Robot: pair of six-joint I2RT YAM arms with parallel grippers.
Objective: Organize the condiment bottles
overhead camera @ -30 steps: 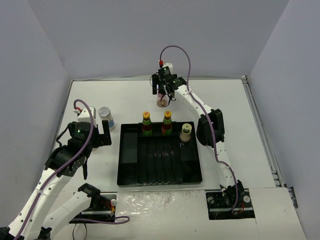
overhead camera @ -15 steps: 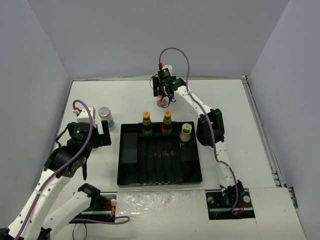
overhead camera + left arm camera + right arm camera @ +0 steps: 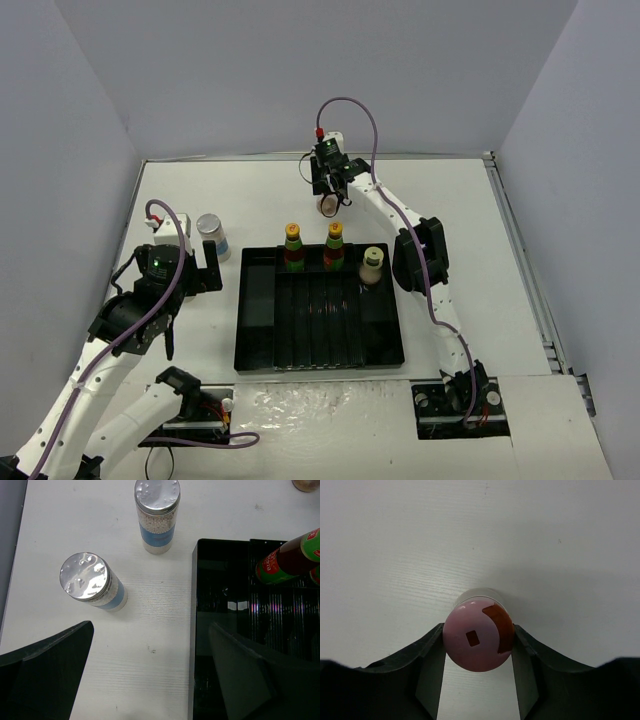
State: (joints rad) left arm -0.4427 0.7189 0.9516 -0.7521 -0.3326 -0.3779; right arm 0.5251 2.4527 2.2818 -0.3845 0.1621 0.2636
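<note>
My right gripper (image 3: 479, 645) is shut on the pink-capped bottle (image 3: 478, 639), its fingers (image 3: 431, 655) pressed against both sides of the cap. The bottle stands on the white table behind the black tray (image 3: 320, 362), under the gripper (image 3: 329, 192) in the top view. Two orange-capped, green-necked bottles (image 3: 293, 247) (image 3: 334, 245) and the pale-capped bottle (image 3: 372, 264) stand in the tray's back row. Two silver-lidded shakers (image 3: 93, 581) (image 3: 157, 515) stand left of the tray. My left gripper (image 3: 150, 630) is open and empty over the table near the tray's left edge (image 3: 196, 630).
White walls enclose the table on three sides. One shaker (image 3: 211, 234) shows in the top view just beyond my left arm (image 3: 160, 280). The tray's front compartments hold nothing.
My right gripper has settled a little lower around the pink-capped bottle. The left arm and the other bottles have not moved.
</note>
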